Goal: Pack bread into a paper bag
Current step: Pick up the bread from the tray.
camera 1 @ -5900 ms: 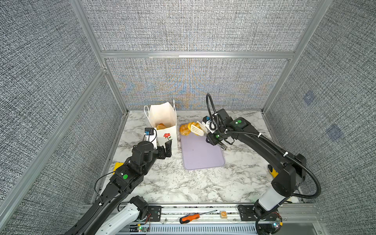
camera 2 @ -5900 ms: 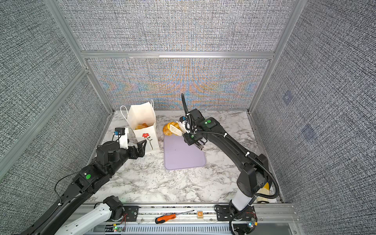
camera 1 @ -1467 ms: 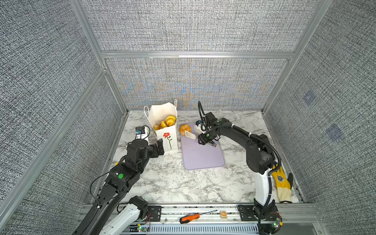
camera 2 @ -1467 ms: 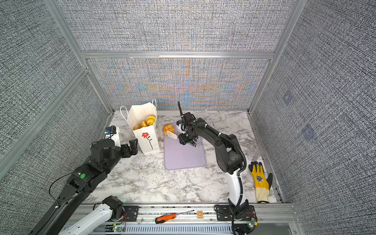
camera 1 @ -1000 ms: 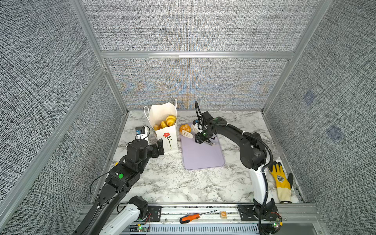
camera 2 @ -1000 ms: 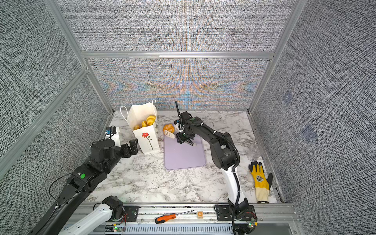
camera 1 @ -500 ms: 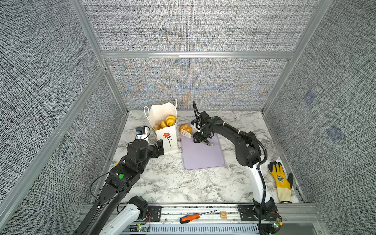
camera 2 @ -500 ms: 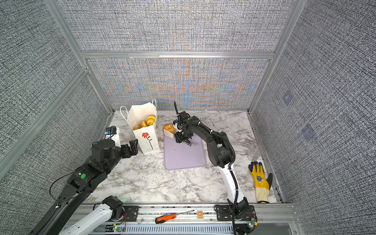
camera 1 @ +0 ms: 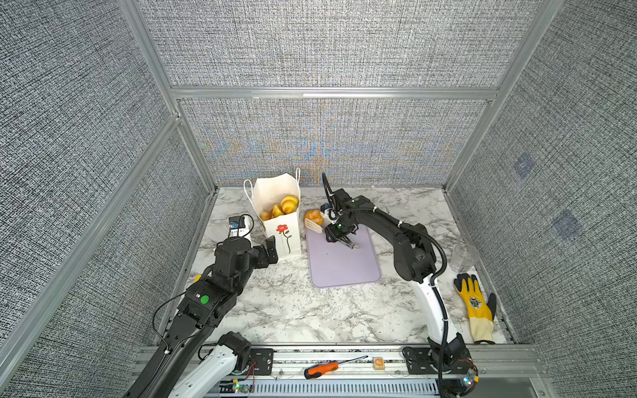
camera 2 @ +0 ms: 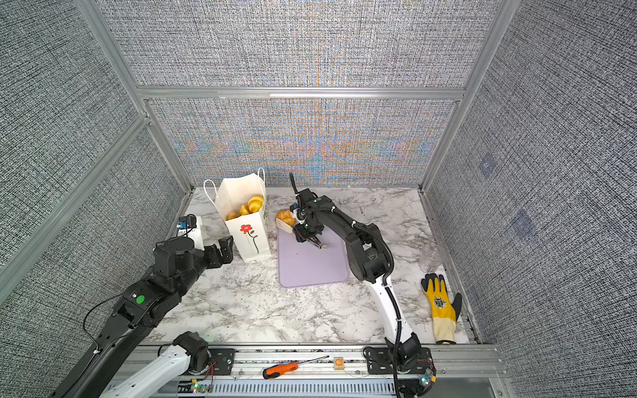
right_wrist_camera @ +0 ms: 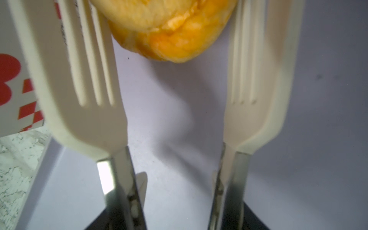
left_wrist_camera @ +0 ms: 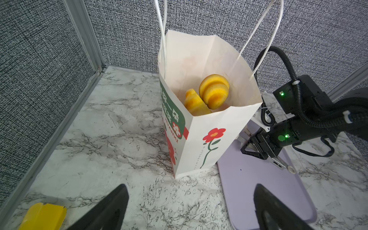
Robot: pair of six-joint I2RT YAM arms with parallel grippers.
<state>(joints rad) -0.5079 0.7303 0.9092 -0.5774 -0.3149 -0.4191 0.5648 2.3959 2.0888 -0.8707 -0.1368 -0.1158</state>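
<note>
Jaws of right gripper [camera 1: 339, 233] clasp tongs [right_wrist_camera: 83, 79], paddles flanking the bread [right_wrist_camera: 171, 29].

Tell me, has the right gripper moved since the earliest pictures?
Yes. In a top view the right gripper, holding tongs, has shifted across the lilac tray towards the paper bag, from the tray's opposite edge.

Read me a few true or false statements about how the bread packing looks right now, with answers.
1. The paper bag stands upright with bread inside. True.
2. The left gripper is shut on the bag. False: it is open, empty and apart from the bag.
3. The right gripper holds tongs whose blades flank a pastry. True.
4. Several pastries lie on the lilac tray. False: only that one, by its far corner.
5. A yellow glove lies on the table. True.
</note>
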